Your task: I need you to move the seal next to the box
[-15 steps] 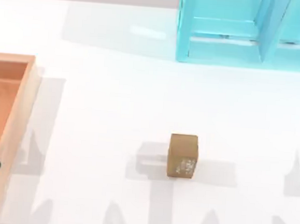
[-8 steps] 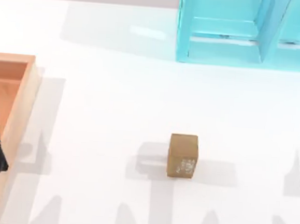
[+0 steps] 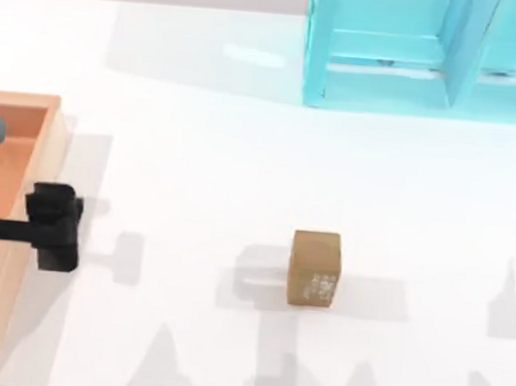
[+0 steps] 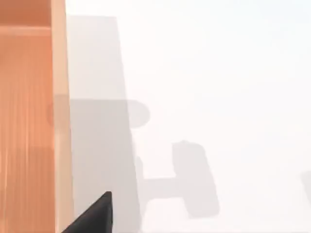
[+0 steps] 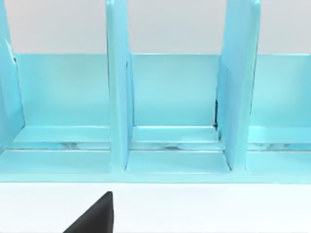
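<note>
White table, one seal, one box, one turquoise shelf

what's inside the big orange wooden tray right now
The shallow orange-brown wooden tray shows bare floor where visible. The left arm's black gripper hangs over its right rim, hiding a strip beneath. A grey blur covers one corner, and the tray runs off the top view's left edge.

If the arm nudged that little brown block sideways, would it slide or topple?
The block probably slides: it stands on a flat base on the smooth table. Being slightly taller than wide, a push near its top might tip it. Its square faces suggest it is stiff and will not roll.
</note>
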